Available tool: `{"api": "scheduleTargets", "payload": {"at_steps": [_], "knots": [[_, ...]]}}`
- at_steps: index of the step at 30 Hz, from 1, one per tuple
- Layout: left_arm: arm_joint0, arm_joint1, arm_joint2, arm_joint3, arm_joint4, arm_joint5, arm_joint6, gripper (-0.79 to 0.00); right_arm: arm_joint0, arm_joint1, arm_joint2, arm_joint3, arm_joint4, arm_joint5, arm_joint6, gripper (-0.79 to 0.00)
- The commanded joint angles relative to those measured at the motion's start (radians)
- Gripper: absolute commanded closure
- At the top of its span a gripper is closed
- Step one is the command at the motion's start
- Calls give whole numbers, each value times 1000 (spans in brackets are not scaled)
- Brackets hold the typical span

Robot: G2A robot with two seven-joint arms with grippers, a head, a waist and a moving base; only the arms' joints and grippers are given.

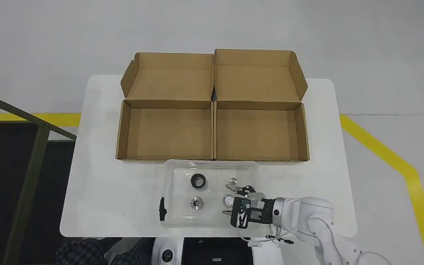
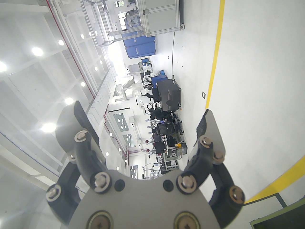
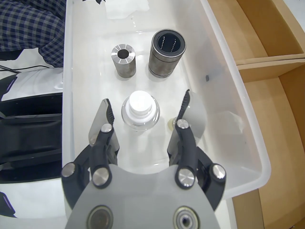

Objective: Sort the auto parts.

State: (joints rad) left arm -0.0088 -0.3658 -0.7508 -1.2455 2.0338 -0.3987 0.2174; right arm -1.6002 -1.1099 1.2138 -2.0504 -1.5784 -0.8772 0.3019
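Two open cardboard boxes (image 1: 165, 132) (image 1: 258, 132) sit side by side across the middle of the white counter (image 1: 99, 165). Just below them in the top view, toward the lower centre of the frame, is a clear plastic bin (image 1: 179, 192) holding the auto parts. A large black-rimmed bearing (image 3: 166, 53) and a smaller steel cylinder (image 3: 124, 60) stand upright beside each other. Nearer the arm is a white-capped part (image 3: 140, 110). The right gripper (image 3: 145, 98) reaches in from the lower right, its fingers (image 3: 108, 110) spread either side of that part without touching it. The left gripper (image 2: 142, 107) points out at the room, fingers apart and holding nothing.
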Motion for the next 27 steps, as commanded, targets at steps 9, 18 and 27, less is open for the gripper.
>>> {"api": "scheduleTargets", "payload": {"at_steps": [9, 18, 27], "knots": [[0, 0, 0, 0, 0, 0, 0, -785, 13, 8, -16, 13, 6, -14, 6, -209], [0, 0, 0, 0, 0, 0, 0, -785, 9, 19, 6, -10, 25, -19, -12, 0], [0, 0, 0, 0, 0, 0, 0, -785, -10, 28, 42, -52, 85, -3, -89, 0]]}}
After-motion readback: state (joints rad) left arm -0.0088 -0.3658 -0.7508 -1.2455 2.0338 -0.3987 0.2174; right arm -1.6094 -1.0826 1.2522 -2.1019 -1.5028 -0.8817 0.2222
